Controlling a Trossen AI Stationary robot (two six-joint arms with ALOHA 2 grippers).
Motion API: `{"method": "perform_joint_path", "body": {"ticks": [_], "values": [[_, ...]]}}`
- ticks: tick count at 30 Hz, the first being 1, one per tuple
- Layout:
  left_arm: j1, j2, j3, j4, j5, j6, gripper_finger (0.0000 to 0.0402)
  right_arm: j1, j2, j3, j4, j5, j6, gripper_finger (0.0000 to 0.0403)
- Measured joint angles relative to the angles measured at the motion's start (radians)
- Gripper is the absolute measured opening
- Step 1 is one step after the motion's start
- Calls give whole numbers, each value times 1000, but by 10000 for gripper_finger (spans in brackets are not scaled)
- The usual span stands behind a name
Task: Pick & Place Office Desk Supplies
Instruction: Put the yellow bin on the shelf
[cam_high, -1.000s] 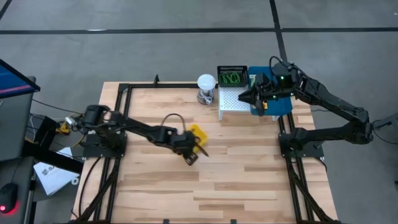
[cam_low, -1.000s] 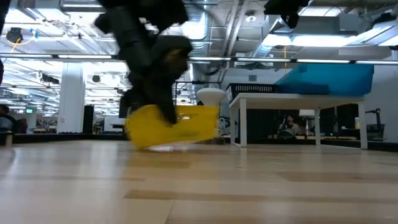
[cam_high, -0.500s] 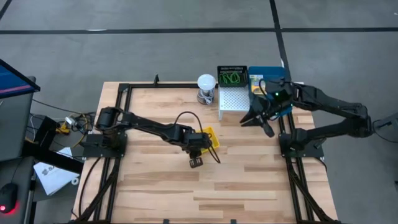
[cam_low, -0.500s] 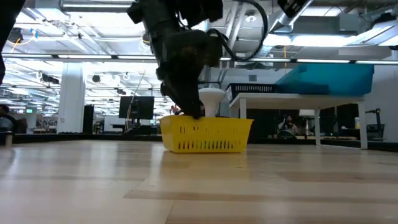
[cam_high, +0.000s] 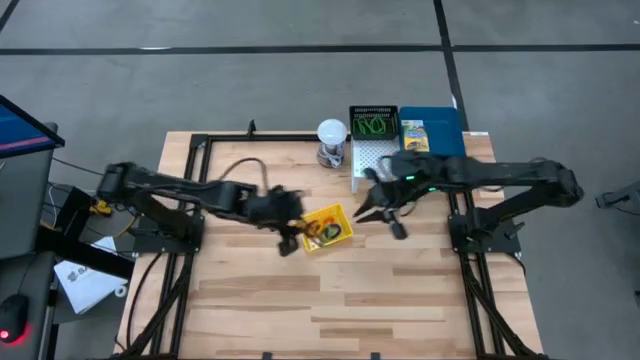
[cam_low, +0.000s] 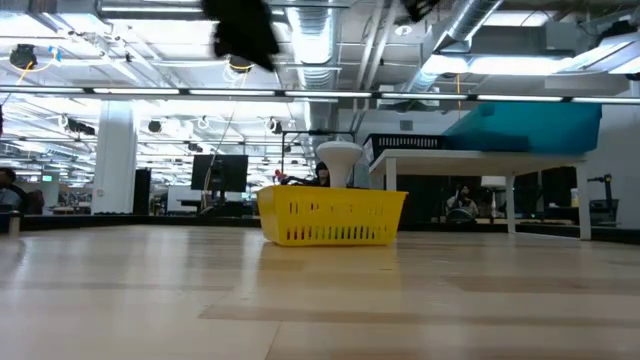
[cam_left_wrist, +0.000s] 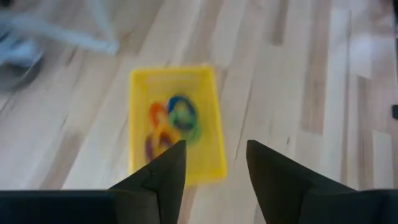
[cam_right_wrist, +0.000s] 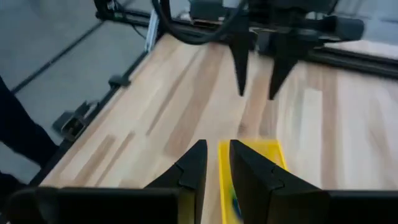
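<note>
Two arms reach toward the middle of the wooden table in the high view. At centre-left of that frame the left gripper sits just left of the yellow bin, apart from it. In its own wrist view its two dark fingers stand spread with a clear gap, pinching nothing, and the bin lies beyond them with loops of orange, blue, green and purple piled inside. The bin stands upright on the table near the middle of the frame, slightly turned; in the low view it rests flat on the boards at centre.

Right of the bin, the right gripper hangs above the table, near the bin's right side but not touching it. In the right wrist view its fingers stand close together with only a narrow slit between them, and nothing shows in that slit; the bin's edge lies just past the tips.

Toward the upper middle of the high frame stands a white ball-topped object. Just right of it is a white perforated stand, with a black mesh basket holding green loops at its far end. Farther right the blue tray carries a green-yellow printed packet.
</note>
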Motion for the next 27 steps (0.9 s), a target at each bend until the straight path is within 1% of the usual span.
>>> {"method": "perform_joint_path", "body": {"ticks": [4, 7, 10, 13, 15, 18, 21, 24, 27], "values": [[-68, -164, -112, -72, -55, -130, 168, 0, 145, 0, 151, -46, -2, 67], [-144, -264, -202, -83, -82, -227, 168, 0, 238, 1, 161, -75, -1, 69], [-230, -326, -285, -86, -117, -328, 168, 11, 323, -1, 123, -102, -2, 85], [-304, -346, -348, -83, -151, -423, 168, 33, 399, 4, 123, -109, -2, 114], [-336, -346, -375, -85, -160, -472, 168, 44, 462, 39, 121, -109, -1, 140], [-363, -340, -395, -64, -162, -507, 168, 55, 553, 126, 88, -97, -16, 180], [-377, -340, -401, -48, -163, -509, 168, 59, 643, 231, 8, -74, -67, 212], [-380, -340, -401, -50, -165, -513, 168, 59, 724, 314, -85, -29, -110, 224], [-389, -340, -401, -50, -167, -516, 168, 59, 790, 359, -135, 5, -122, 221]]}}
